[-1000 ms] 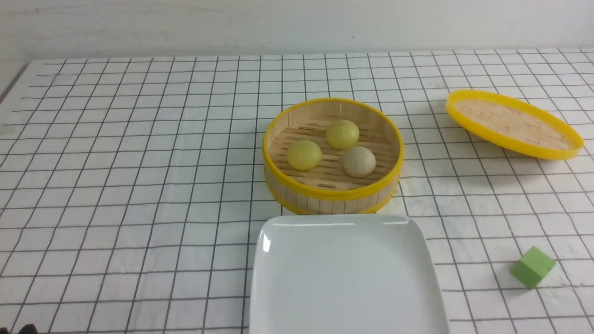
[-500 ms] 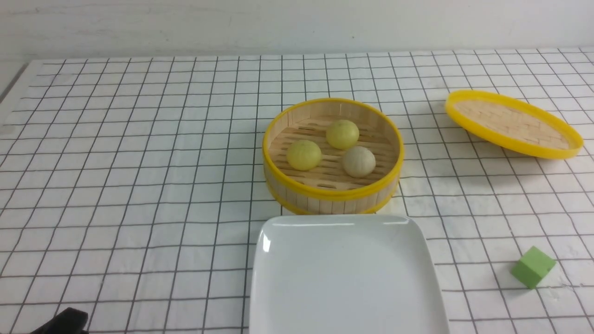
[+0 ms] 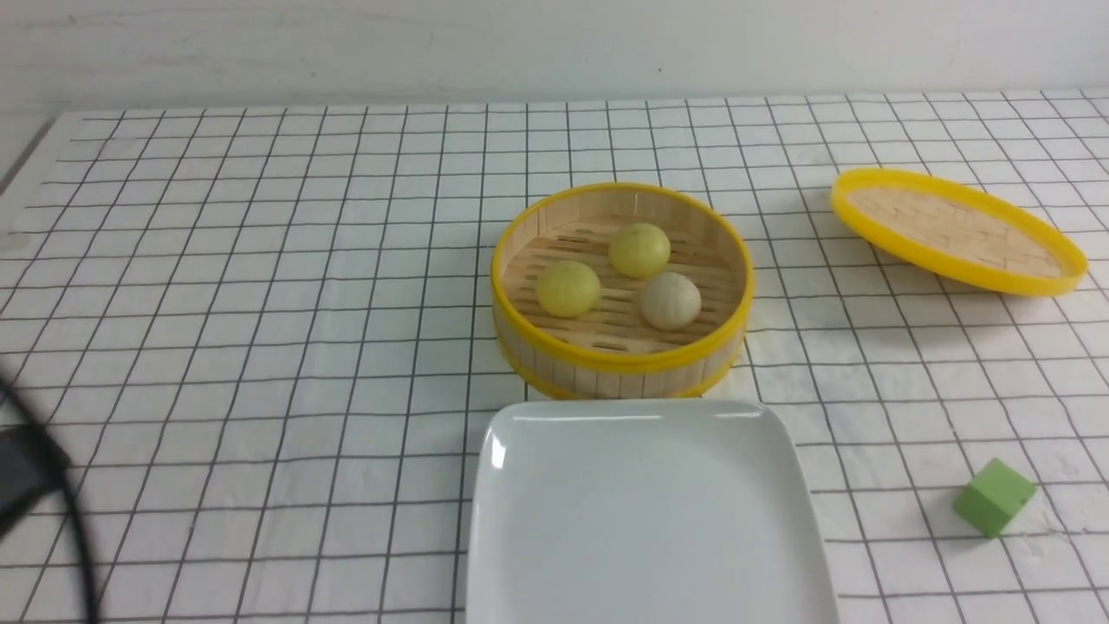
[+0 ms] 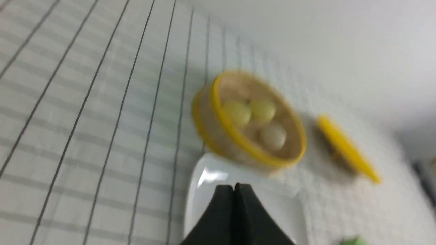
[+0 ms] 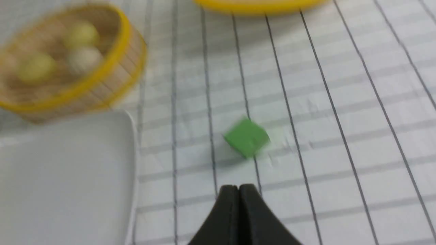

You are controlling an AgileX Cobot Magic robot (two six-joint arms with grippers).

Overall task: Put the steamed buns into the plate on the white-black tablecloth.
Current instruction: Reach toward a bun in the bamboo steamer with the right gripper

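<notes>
The left arm [image 3: 26, 472] now shows as a dark, blurred shape at the left edge of the desk. Half a second ago only a small dark piece of it sat at the near left corner. I judge that the reach for the first bun is just starting, and nothing has been moved yet.

The three steamed buns [image 3: 639, 250] lie in the open steamer basket [image 3: 619, 368] around the middle of the desk. The plate [image 3: 641, 407] is empty at the near edge, just in front of the basket, on the white-black tablecloth [image 3: 260, 303]. The lid [image 3: 957, 230] rests toward the far right corner.

The front view shows neither hand's fingers. The wrist views do: the left hand [image 4: 233, 186] is closed and empty, aimed over the plate toward the basket. The right hand [image 5: 238, 186] is also closed on nothing, near the green cube [image 5: 247, 137] by the near right corner.
</notes>
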